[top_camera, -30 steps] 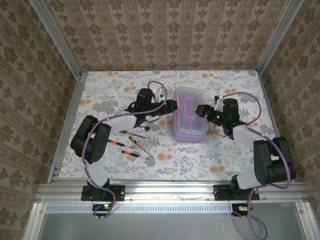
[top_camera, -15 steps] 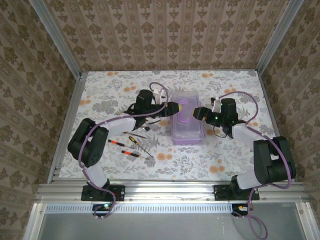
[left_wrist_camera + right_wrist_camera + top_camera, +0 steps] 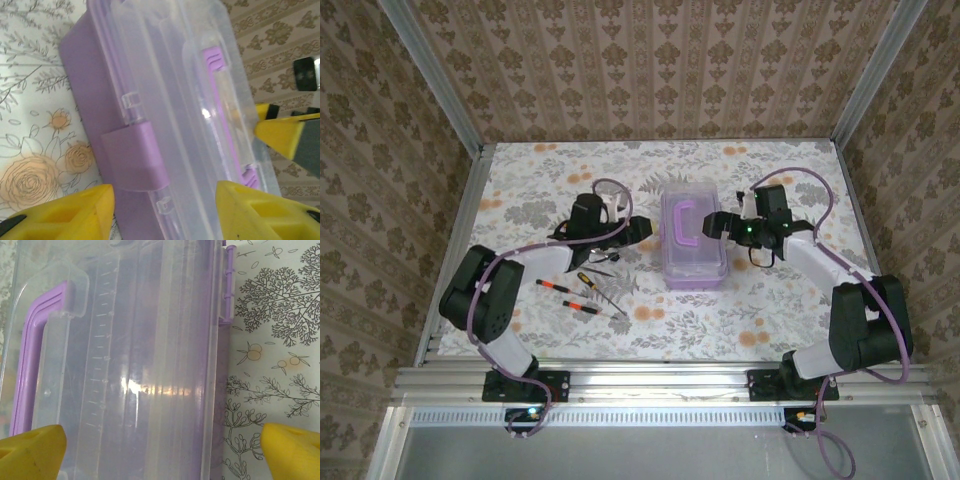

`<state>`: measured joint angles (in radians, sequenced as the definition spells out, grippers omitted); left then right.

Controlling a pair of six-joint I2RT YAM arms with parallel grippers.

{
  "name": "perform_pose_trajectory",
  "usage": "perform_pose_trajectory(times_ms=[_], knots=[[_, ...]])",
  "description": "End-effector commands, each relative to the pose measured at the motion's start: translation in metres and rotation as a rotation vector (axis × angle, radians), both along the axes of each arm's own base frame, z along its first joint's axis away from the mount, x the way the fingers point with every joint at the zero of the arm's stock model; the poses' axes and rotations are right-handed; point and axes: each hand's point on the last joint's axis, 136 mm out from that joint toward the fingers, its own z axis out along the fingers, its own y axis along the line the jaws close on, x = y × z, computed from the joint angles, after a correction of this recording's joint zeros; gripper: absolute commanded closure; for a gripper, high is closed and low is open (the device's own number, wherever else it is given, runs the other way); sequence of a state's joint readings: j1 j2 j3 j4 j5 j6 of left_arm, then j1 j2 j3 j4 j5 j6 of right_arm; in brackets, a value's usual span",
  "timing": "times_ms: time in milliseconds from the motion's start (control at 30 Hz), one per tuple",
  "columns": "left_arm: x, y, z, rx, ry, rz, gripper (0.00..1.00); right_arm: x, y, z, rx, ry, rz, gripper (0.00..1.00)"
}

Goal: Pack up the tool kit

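Note:
The tool kit's purple box (image 3: 694,243) lies flat mid-table, its clear lid and the purple handle (image 3: 681,222) on top. My left gripper (image 3: 636,229) is open just left of the box, not touching it. In the left wrist view its yellow fingers (image 3: 75,210) stand apart in front of the box (image 3: 150,90) and its purple latch (image 3: 132,156). My right gripper (image 3: 712,227) is open wide at the box's right side, over the lid (image 3: 140,365) and handle (image 3: 30,355). Several orange-and-black screwdrivers (image 3: 582,306) lie on the table left of the box.
The table has a floral cloth (image 3: 770,310) and is walled by patterned panels with metal rails (image 3: 455,250). The loose tools lie close under the left arm (image 3: 520,255). A yellow finger of the right gripper (image 3: 280,135) shows past the box in the left wrist view.
The box has settled from a tilted pose to flat. My left gripper has drawn back left, off the lid. The right gripper has opened wider.

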<state>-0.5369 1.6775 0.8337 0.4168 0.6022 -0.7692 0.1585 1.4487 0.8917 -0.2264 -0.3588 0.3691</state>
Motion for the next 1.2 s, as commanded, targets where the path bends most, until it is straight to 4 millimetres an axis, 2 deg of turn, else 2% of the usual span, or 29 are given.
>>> perform_pose_trajectory(times_ms=[0, 267, 600, 733, 867, 1167], knots=[[-0.001, -0.001, -0.022, 0.015, 0.034, -0.005, 0.44, -0.033, -0.003, -0.036, -0.124, 0.178, 0.057, 0.00], [0.002, -0.010, -0.038, 0.003, 0.062, -0.019, 0.44, -0.020, 0.014, -0.011, -0.076, 0.111, 0.106, 0.00], [0.006, -0.019, -0.041, -0.034, 0.068, -0.021, 0.43, -0.014, 0.026, 0.011, -0.028, 0.064, 0.141, 0.00], [0.008, -0.021, -0.041, -0.043, 0.069, -0.019, 0.43, -0.011, 0.032, 0.013, -0.014, 0.057, 0.154, 0.00], [0.008, -0.022, -0.041, -0.043, 0.067, -0.022, 0.43, -0.006, 0.034, 0.007, -0.040, 0.072, 0.150, 0.00], [0.002, -0.028, -0.038, -0.052, 0.074, -0.059, 0.43, 0.003, 0.036, -0.011, -0.214, 0.112, 0.142, 0.00]])
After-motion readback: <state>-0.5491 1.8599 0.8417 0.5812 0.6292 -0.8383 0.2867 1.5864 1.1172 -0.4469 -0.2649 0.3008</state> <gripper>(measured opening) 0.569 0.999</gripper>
